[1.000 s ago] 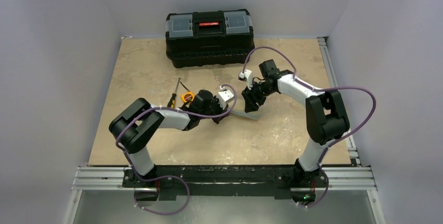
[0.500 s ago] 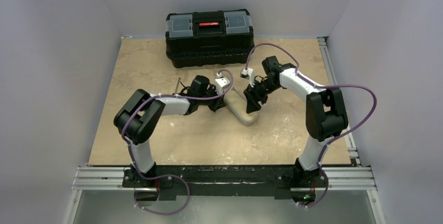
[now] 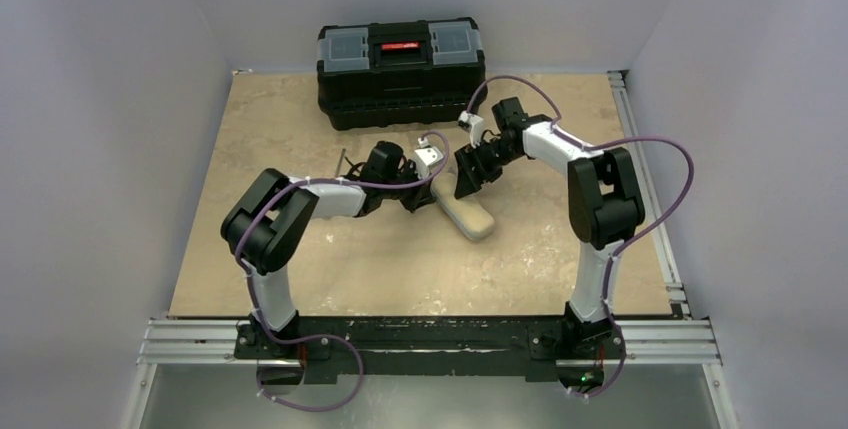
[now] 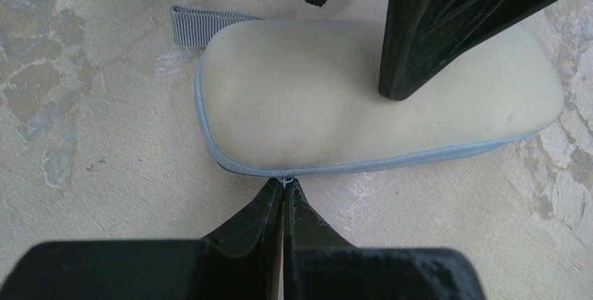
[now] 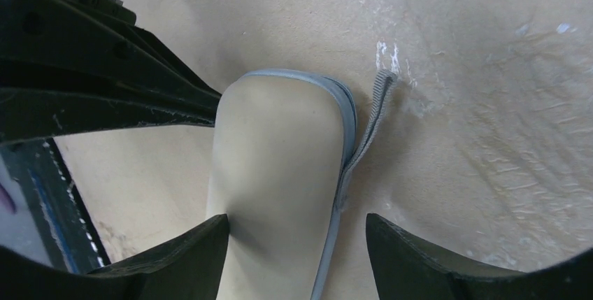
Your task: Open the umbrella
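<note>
The umbrella is inside its cream-beige sleeve [image 3: 470,213], which lies slantwise mid-table; only the sleeve shows. A grey-blue zipper seam runs along its edge, and a grey strap [image 4: 203,24] trails from one end. My left gripper [image 4: 285,187] is shut, its tips pinched on the small metal zipper pull at the seam. My right gripper [image 5: 297,244] stands open astride the sleeve [image 5: 276,167]. Its left finger touches the fabric and its right finger is clear of the seam. In the top view both grippers meet at the sleeve's far end, left gripper [image 3: 430,195] and right gripper [image 3: 464,183].
A black toolbox [image 3: 401,71] with a red latch stands at the back of the table. A thin tool tip [image 3: 343,157] pokes out behind my left arm. Metal rails run along the right edge [image 3: 640,169] and the near edge.
The right gripper's jaws have widened and it has shifted back and left. The left arm has swung toward the back, and the sleeve now lies diagonally instead of crosswise.
</note>
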Action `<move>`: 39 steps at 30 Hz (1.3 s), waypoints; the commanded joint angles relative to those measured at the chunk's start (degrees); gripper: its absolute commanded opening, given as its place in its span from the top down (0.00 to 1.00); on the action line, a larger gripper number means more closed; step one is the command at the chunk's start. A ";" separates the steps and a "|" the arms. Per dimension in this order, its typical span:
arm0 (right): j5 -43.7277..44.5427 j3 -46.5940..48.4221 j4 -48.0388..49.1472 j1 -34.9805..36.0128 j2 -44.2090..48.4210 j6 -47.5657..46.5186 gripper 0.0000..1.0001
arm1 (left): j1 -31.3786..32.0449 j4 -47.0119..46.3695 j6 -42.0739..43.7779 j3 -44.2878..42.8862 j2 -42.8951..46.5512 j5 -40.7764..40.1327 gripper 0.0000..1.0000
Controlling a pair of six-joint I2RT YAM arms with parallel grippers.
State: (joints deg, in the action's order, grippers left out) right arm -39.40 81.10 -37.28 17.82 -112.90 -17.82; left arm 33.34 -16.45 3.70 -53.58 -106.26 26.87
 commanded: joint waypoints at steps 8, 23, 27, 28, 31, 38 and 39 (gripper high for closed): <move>1.08 -3.12 9.23 -0.16 0.05 14.16 0.70 | 2.39 -2.96 1.32 1.73 2.61 2.16 1.00; 5.28 -11.10 16.94 -1.65 7.42 19.68 1.00 | 8.17 -4.85 -10.99 6.07 5.26 -2.86 1.00; 1.13 -12.20 11.78 -3.49 9.29 8.08 0.71 | 2.51 1.99 -10.55 -0.12 2.62 -2.62 1.00; 0.37 -12.13 9.44 -3.57 9.73 4.52 0.63 | 1.44 4.52 -10.37 -2.15 1.83 -2.68 1.00; -0.27 -12.15 3.53 -3.67 12.13 -5.98 0.39 | -1.18 8.85 -8.94 -6.44 0.02 -1.14 1.00; -0.63 -13.64 1.88 -3.70 22.01 -28.24 0.24 | -1.46 8.39 -5.55 -8.43 -1.16 3.41 1.00; -1.30 -14.52 2.51 -3.65 23.43 -32.53 0.21 | -1.51 8.44 -5.59 -8.46 -1.31 3.90 1.00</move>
State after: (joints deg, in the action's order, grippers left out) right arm -38.52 67.92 -34.28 13.93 -96.71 -30.96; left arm 31.20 -7.79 -3.36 -59.48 -107.04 25.93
